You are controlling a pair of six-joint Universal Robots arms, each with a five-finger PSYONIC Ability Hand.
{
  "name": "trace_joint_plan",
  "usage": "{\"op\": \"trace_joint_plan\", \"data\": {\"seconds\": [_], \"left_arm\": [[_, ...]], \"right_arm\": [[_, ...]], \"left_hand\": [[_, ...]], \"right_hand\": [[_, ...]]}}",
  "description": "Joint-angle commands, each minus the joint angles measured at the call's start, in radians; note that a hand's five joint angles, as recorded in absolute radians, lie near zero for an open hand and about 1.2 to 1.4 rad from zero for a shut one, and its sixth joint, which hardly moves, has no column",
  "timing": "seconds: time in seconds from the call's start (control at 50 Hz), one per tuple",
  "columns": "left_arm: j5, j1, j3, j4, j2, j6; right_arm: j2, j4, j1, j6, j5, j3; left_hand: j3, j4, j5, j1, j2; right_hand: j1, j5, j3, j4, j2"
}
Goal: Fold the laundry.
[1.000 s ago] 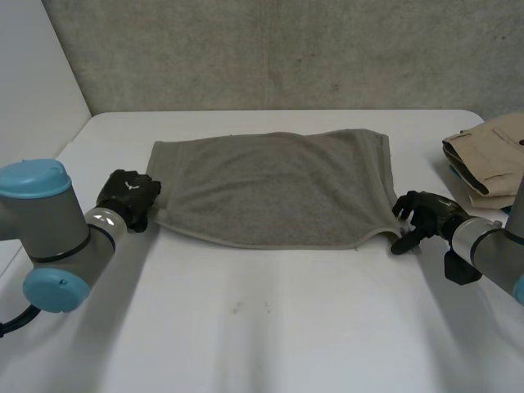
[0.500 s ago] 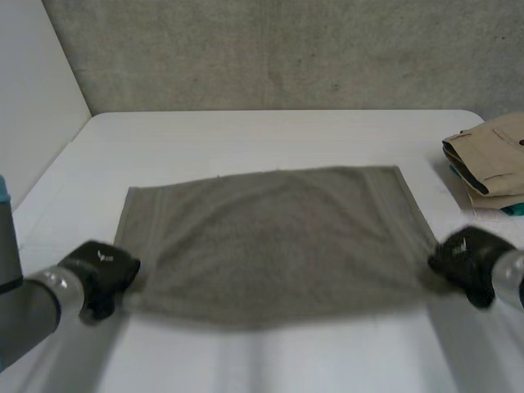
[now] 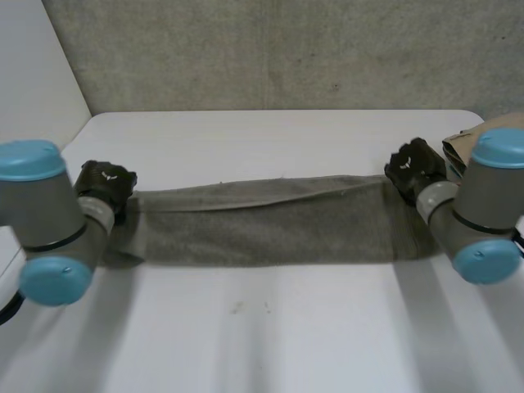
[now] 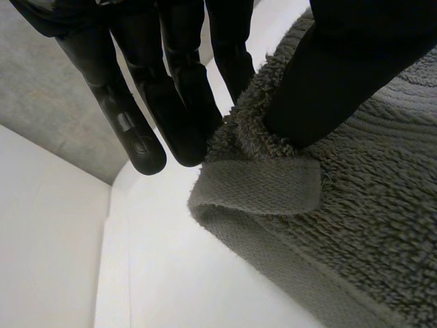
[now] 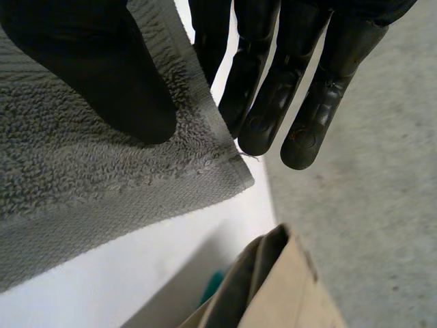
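I count one grey towel point(image 3: 270, 221), lying doubled into a long band across the middle of the white table point(image 3: 262, 327), reaching from one hand to the other. My left hand point(image 3: 105, 184) pinches the band's far left corner between thumb and straight fingers, and my right hand point(image 3: 416, 168) pinches the far right corner the same way; each arm hides the towel's end below its hand. By the table's right edge, just beyond the right hand and clear of the towel, sits one pile of folded beige clothes point(image 3: 457, 146) with a bit of teal under it.
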Motion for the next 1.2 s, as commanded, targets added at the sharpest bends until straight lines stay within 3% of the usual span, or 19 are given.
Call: {"op": "trace_joint_plan", "data": {"seconds": [0.02,0.12,0.14,0.16,0.18,0.2,0.22,0.24,0.26,0.42,0.52,0.6,0.74,0.88,1.02,1.04,1.08,1.1,1.2], "left_arm": [[-0.072,-0.035,0.231,0.032,-0.215,0.004],[-0.07,-0.044,0.335,0.088,-0.313,0.006],[-0.068,-0.046,0.344,0.098,-0.322,0.006],[-0.068,-0.047,0.352,0.105,-0.328,0.006],[-0.068,-0.047,0.36,0.113,-0.333,0.004],[-0.068,-0.049,0.368,0.128,-0.338,0.004],[-0.07,-0.049,0.369,0.134,-0.338,0.003],[-0.072,-0.052,0.369,0.142,-0.336,0.003],[-0.07,-0.055,0.369,0.148,-0.333,0.003],[-0.076,-0.095,0.271,0.161,-0.208,-0.006],[-0.067,-0.096,0.138,0.157,-0.077,-0.011],[-0.053,-0.098,0.021,0.164,0.006,-0.011],[-0.018,-0.105,-0.102,0.174,0.069,-0.011],[-0.012,-0.107,-0.125,0.176,0.057,-0.013],[-0.01,-0.105,-0.125,0.176,0.053,-0.013],[-0.01,-0.105,-0.125,0.177,0.052,-0.013],[-0.01,-0.105,-0.125,0.177,0.052,-0.013],[-0.01,-0.105,-0.125,0.177,0.052,-0.013],[-0.01,-0.104,-0.125,0.177,0.053,-0.013]], "right_arm": [[0.218,-0.181,0.002,-0.008,-0.015,-0.223],[0.346,-0.214,0.003,-0.006,-0.029,-0.364],[0.381,-0.215,0.005,-0.006,-0.024,-0.405],[0.4,-0.214,0.005,-0.006,-0.021,-0.429],[0.416,-0.212,0.005,-0.006,-0.018,-0.447],[0.429,-0.212,0.006,-0.006,-0.017,-0.461],[0.447,-0.212,0.006,-0.006,-0.015,-0.481],[0.449,-0.211,0.006,-0.001,-0.013,-0.484],[0.447,-0.209,0.008,0.005,-0.012,-0.484],[0.222,-0.16,-0.003,0.248,-0.003,-0.305],[-0.043,-0.022,-0.011,0.481,-0.05,-0.106],[-0.132,0.083,-0.05,0.561,-0.114,-0.006],[-0.145,0.21,-0.103,0.572,-0.145,0.074],[-0.045,0.188,-0.116,0.566,-0.147,0.081],[0.048,0.132,-0.129,0.493,-0.144,0.059],[0.055,0.124,-0.129,0.485,-0.142,0.056],[0.061,0.104,-0.141,0.467,-0.132,0.051],[0.059,0.096,-0.146,0.459,-0.127,0.051],[0.027,0.075,-0.179,0.431,-0.095,0.073]], "left_hand": [[0.208,0.195,0.238,0.281,0.203],[0.208,0.195,0.238,0.281,0.203],[0.208,0.195,0.238,0.281,0.203],[0.208,0.195,0.238,0.281,0.203],[0.101,0.088,0.131,0.174,0.096],[-0.437,-0.451,-0.408,-0.365,-0.443],[-0.736,-0.75,-0.707,-0.664,-0.742],[-0.972,-0.985,-0.943,-0.9,-0.977],[-1.013,-1.026,-0.984,-0.941,-1.019],[-1.013,-1.026,-0.984,-0.941,-1.019],[-1.013,-1.026,-0.984,-0.941,-1.019],[-1.013,-1.026,-0.984,-0.941,-1.019],[-1.013,-1.026,-0.984,-0.941,-1.019],[-1.013,-1.026,-0.984,-0.941,-1.019],[-1.013,-1.026,-0.984,-0.941,-1.019],[-1.013,-1.026,-0.984,-0.941,-1.019],[-1.013,-1.026,-0.984,-0.941,-1.019],[-1.013,-1.026,-0.984,-0.941,-1.019],[-1.013,-1.026,-0.984,-0.941,-1.019]], "right_hand": [[0.401,0.227,0.212,0.205,0.215],[0.401,0.227,0.212,0.205,0.215],[0.277,0.103,0.088,0.081,0.091],[-0.049,-0.224,-0.239,-0.245,-0.236],[-0.422,-0.596,-0.611,-0.618,-0.608],[-0.806,-0.981,-0.995,-1.002,-0.993],[-0.82,-0.995,-1.01,-1.016,-1.007],[-0.82,-0.995,-1.01,-1.016,-1.007],[-0.82,-0.995,-1.01,-1.016,-1.007],[-0.82,-0.995,-1.01,-1.016,-1.007],[-0.82,-0.995,-1.01,-1.016,-1.007],[-0.82,-0.995,-1.01,-1.016,-1.007],[-0.82,-0.995,-1.01,-1.016,-1.007],[-0.796,-0.97,-0.985,-0.992,-0.982],[-0.541,-0.715,-0.73,-0.737,-0.727],[-0.415,-0.59,-0.604,-0.611,-0.601],[0.317,0.142,0.128,0.121,0.131],[0.401,0.226,0.211,0.205,0.214],[0.401,0.227,0.212,0.205,0.215]]}}
